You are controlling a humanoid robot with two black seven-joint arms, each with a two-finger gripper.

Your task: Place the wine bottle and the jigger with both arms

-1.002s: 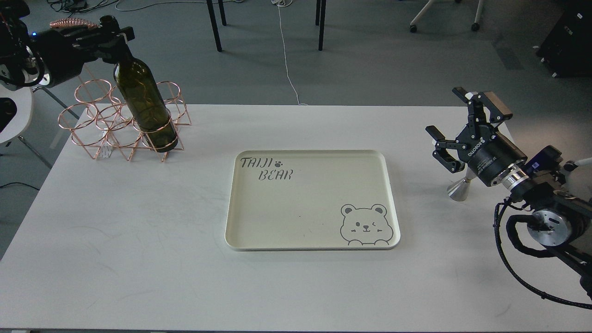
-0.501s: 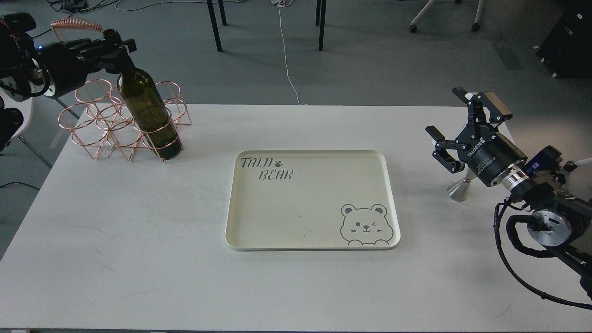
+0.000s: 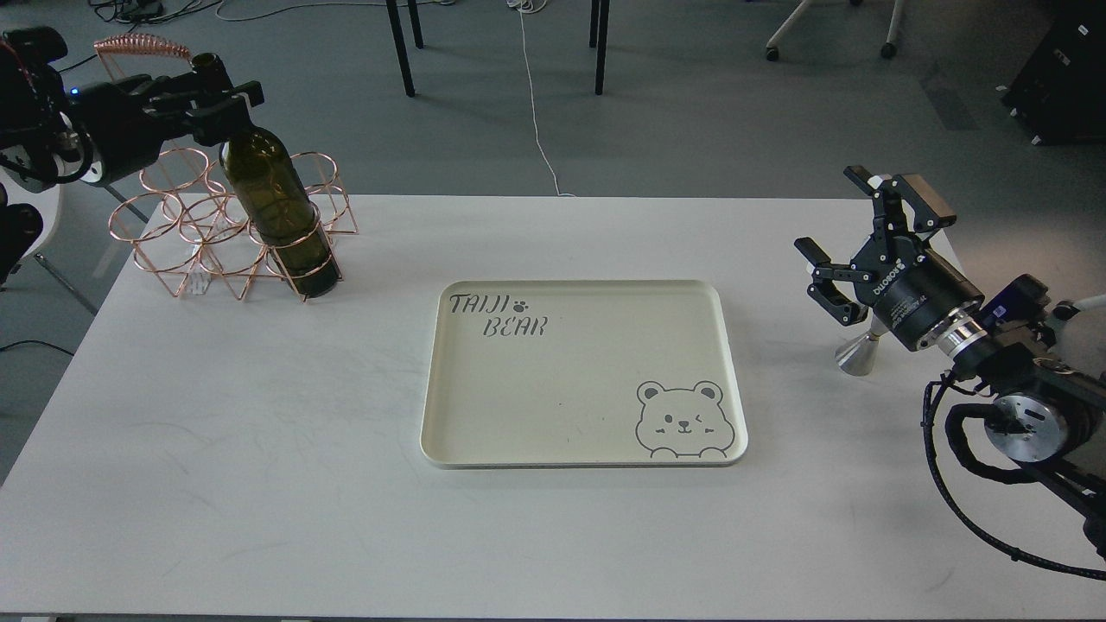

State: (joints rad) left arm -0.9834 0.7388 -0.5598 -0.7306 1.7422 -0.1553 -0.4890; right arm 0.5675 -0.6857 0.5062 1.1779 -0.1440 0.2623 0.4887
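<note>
white table (image 3: 259, 449), tray (image 3: 584, 449), rack (image 3: 173, 259), jigger (image 3: 857, 354)

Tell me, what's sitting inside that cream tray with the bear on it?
Nothing lies in the tray; only its printed bear and lettering show. The wine bottle stands in the copper rack; the jigger sits partly hidden behind the right gripper.
</note>
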